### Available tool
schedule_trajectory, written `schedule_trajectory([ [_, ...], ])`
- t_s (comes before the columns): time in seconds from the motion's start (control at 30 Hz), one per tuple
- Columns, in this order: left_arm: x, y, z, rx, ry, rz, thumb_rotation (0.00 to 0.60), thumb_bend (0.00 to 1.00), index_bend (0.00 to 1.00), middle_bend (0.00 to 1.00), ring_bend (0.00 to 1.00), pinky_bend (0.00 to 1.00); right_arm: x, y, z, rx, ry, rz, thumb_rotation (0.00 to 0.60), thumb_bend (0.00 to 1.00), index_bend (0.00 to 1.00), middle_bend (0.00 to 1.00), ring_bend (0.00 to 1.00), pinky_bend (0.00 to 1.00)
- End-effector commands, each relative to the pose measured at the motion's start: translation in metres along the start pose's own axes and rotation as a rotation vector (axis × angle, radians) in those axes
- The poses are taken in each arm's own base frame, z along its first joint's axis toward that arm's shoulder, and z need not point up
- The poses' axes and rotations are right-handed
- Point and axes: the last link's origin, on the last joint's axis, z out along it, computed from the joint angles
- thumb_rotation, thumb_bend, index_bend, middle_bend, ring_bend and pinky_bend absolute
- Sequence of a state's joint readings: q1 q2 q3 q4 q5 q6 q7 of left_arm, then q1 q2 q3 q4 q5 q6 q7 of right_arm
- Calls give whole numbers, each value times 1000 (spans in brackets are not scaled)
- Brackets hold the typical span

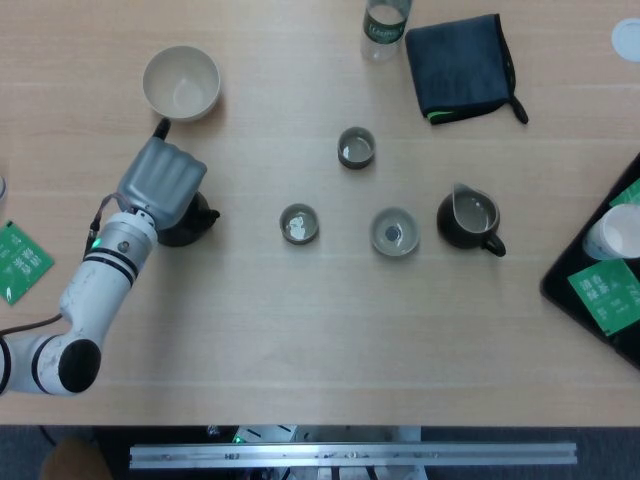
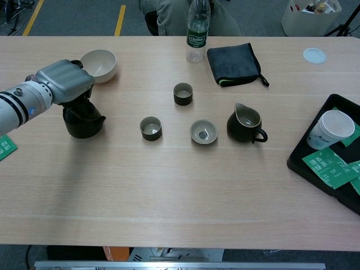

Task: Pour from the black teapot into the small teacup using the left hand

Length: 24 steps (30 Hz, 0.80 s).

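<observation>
The black teapot (image 1: 194, 222) (image 2: 83, 122) stands at the left of the table, its spout pointing right. My left hand (image 1: 160, 182) (image 2: 63, 81) lies over its top and grips it from above, hiding the lid and handle. Whether the pot is off the table I cannot tell. Three small teacups stand to its right: one nearest (image 1: 299, 224) (image 2: 151, 128), one further back (image 1: 356, 147) (image 2: 183, 93), and a wider one (image 1: 394, 232) (image 2: 203, 132). My right hand shows in neither view.
A dark pitcher (image 1: 468, 221) (image 2: 246, 124) stands right of the cups. A cream bowl (image 1: 181, 83) (image 2: 98, 64) sits just behind my left hand. A water bottle (image 2: 197, 31) and dark cloth (image 2: 233, 63) lie at the back. A black tray (image 2: 298, 160) holds a paper cup (image 2: 332, 128).
</observation>
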<state>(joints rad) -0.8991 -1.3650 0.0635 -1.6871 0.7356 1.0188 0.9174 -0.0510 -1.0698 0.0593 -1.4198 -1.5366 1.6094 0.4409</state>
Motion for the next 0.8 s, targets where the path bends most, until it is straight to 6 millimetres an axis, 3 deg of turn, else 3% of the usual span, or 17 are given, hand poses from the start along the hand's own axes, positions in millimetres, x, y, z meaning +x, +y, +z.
schedule_trajectory([
  [0.03, 2, -7, -2, 16, 14, -21, 142, 205, 925, 1000, 780, 112, 0, 0, 0, 1, 0, 0, 600, 0, 358, 386, 232, 231],
  [0.2, 2, -17, -5, 39, 9, -106, 35, 192, 925, 1000, 780, 113, -1, -2, 2, 7, -3, 1, 600, 0, 358, 386, 232, 231],
  [0.3, 2, -21, -6, 43, -9, -175, 5, 181, 925, 1000, 780, 112, -1, -3, 2, 10, -3, 0, 600, 0, 358, 386, 232, 231],
  [0.67, 1, -32, -10, 80, -12, -236, 2, 205, 929, 1000, 785, 113, -1, -6, 2, 13, -6, -4, 600, 0, 358, 386, 232, 231],
  [0.8, 4, -34, -10, 91, 26, -285, 73, 273, 946, 1000, 808, 113, -1, -7, 3, 17, -5, -5, 600, 0, 358, 386, 232, 231],
])
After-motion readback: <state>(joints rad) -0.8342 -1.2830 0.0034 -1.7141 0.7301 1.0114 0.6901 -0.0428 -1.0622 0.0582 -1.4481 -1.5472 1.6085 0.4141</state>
